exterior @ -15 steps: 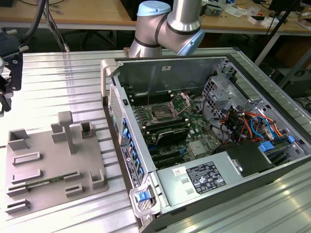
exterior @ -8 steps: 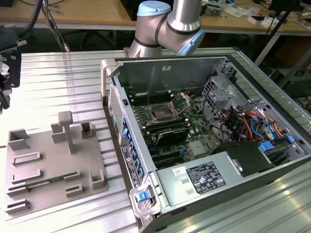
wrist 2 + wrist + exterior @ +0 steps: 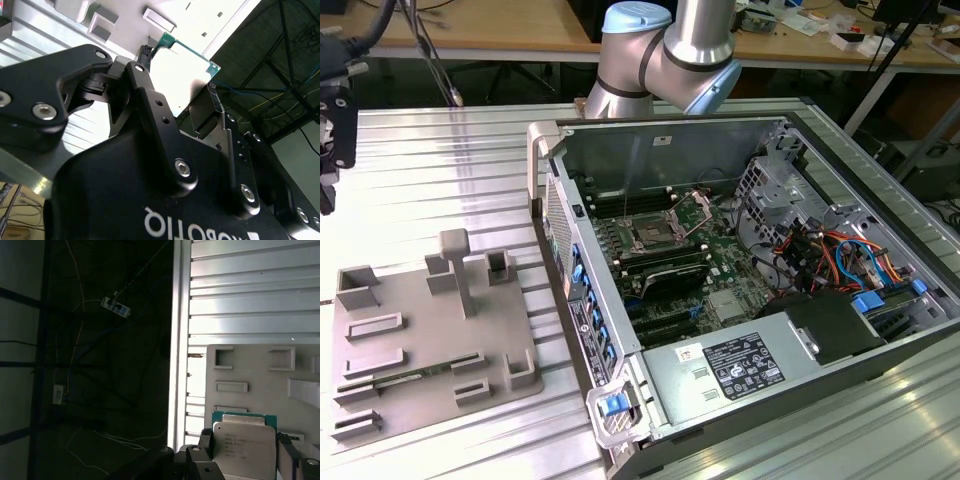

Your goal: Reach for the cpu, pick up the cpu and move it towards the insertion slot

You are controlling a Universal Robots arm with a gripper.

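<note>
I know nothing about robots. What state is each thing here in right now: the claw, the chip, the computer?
gripper: shut on the cpu.
cpu: gripped by two opposite edges, in the air near the grey tray.
insertion slot: empty, dark centre uncovered.
computer case: lying on its side, open.

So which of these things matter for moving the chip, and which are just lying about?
For the job: silvery square cpu with green rim, gripped by the black end effector; silver-framed square insertion slot.
Lying about: grey plastic tray; red and blue cables.
</note>
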